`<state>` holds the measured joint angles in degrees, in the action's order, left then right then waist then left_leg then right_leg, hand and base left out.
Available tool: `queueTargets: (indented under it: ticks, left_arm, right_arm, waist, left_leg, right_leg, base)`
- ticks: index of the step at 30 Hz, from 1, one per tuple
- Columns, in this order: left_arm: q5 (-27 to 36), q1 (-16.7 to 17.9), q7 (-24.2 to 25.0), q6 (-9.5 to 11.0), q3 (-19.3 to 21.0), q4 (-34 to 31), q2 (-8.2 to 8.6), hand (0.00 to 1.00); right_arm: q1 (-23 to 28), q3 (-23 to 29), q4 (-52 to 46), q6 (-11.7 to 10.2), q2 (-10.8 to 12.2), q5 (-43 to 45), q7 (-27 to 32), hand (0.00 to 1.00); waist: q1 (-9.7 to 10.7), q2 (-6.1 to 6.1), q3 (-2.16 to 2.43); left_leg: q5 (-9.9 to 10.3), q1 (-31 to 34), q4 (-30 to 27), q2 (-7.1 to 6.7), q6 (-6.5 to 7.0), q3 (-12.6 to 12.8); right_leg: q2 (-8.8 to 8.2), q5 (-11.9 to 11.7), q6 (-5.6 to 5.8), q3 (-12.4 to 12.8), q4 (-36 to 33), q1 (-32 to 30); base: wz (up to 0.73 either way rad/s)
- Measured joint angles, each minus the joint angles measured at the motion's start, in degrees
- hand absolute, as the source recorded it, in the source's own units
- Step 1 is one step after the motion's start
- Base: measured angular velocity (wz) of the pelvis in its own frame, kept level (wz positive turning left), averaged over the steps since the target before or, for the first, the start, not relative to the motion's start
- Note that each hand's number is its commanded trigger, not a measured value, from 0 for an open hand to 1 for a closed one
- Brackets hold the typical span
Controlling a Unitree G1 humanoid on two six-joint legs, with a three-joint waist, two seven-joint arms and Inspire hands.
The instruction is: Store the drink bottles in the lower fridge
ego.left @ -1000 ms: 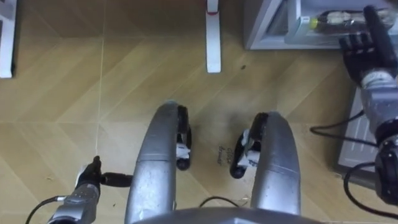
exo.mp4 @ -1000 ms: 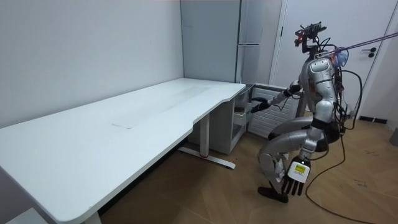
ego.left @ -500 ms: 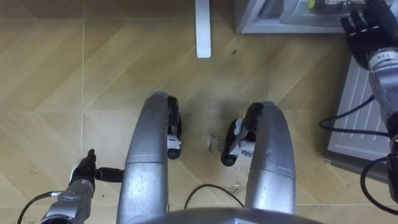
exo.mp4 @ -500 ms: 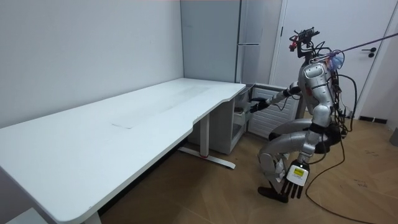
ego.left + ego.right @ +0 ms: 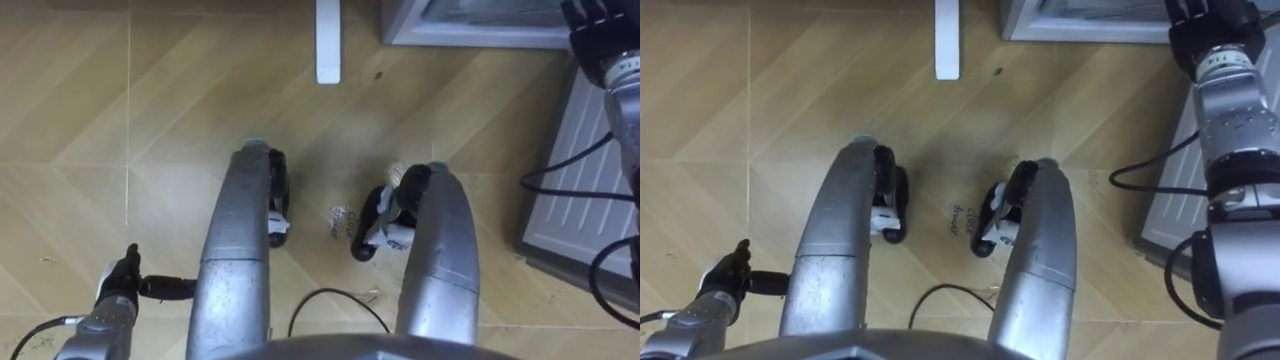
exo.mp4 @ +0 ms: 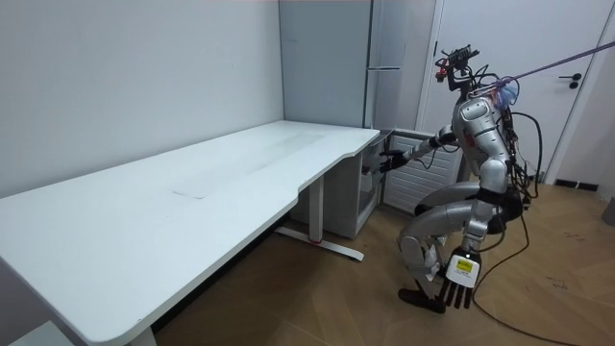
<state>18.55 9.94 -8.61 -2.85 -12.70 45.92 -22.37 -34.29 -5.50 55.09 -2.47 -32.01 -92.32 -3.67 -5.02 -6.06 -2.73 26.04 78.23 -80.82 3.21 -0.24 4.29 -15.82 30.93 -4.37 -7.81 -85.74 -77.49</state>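
Robot crouched low before lower fridge, beside desk. Its right hand is stretched forward at fridge's open front; fingers apart, not clamped on anything. Idle left hand hangs at side, fingers straight, empty. Where drink is: unclear, probably just beyond right hand, inside fridge. Likely light, smooth bottle, prone to rolling; best taken round mid-body, thumb opposing.
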Motion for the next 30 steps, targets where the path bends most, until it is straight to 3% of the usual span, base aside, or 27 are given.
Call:
queueTargets:
  ticks: [6, 8, 12, 17, 26, 30]
  left_arm:
    - [0.0, 2.7, 0.0, 0.4, -0.1, 0.0, -0.50, 0.00]
    - [-0.1, 3.8, 0.0, 0.2, -0.3, -0.3, -1.34, 0.00]
    - [0.0, 4.6, 0.1, 0.2, -0.4, -0.8, -2.22, 0.00]
    - [-0.1, 7.1, 0.2, 0.2, -0.4, -2.2, -3.23, 0.00]
    - [-0.1, 11.9, 0.7, 0.2, 1.4, -7.2, -3.76, 0.00]
    - [-0.1, 12.5, 1.3, 0.1, 1.4, -7.7, -3.76, 0.00]
  right_arm:
    - [0.0, 0.0, 0.1, -1.7, 0.0, -0.9, 2.0, 0.00]
    - [0.2, 0.0, 0.6, -1.9, 0.0, -1.0, 3.2, 0.00]
    - [0.2, 0.0, 1.7, -1.9, 0.1, -1.6, 5.6, 0.00]
    - [0.2, 0.0, 2.2, -3.5, 1.3, -2.3, 8.8, 0.00]
    - [0.2, 0.0, 2.3, -6.8, 1.9, -3.3, 11.9, 0.00]
    - [0.2, 0.2, 2.8, -8.2, 2.1, -3.4, 11.9, 0.00]
  waist:
    - [-1.8, 0.82, -0.42]
    - [-2.3, 0.91, -0.43]
    - [-2.7, 1.09, -0.43]
    - [-3.9, 1.51, -0.44]
    - [-7.1, 1.84, -0.35]
    - [-8.1, 2.93, -0.54]
  left_leg:
    - [-0.4, -1.5, 1.4, -0.11, -0.60, -1.4]
    - [-0.7, -2.5, 2.2, -1.14, -1.16, -1.9]
    - [-1.5, -4.2, 4.3, -1.84, -1.94, -3.1]
    - [-1.9, -6.8, 6.0, -1.46, -2.53, -4.4]
    - [-2.4, -8.9, 7.9, -1.00, -3.50, -4.5]
    - [-2.6, -9.6, 8.0, -1.05, -3.99, -5.4]
  right_leg:
    - [-0.46, 0.4, -0.48, -1.7, 1.4, 2.5]
    - [-1.09, 1.0, -0.69, -2.5, 1.7, 4.1]
    - [-1.91, 1.4, -1.06, -4.3, 3.2, 7.0]
    - [-1.70, 1.9, -1.77, -6.4, 5.0, 10.5]
    - [-1.08, 2.3, -2.53, -6.7, 6.1, 12.4]
    - [-1.21, 2.5, -3.18, -7.9, 6.2, 13.8]
  base:
    - [0.09]
    - [0.20]
    - [0.24]
    - [0.07]
    - [0.01]
    - [0.07]
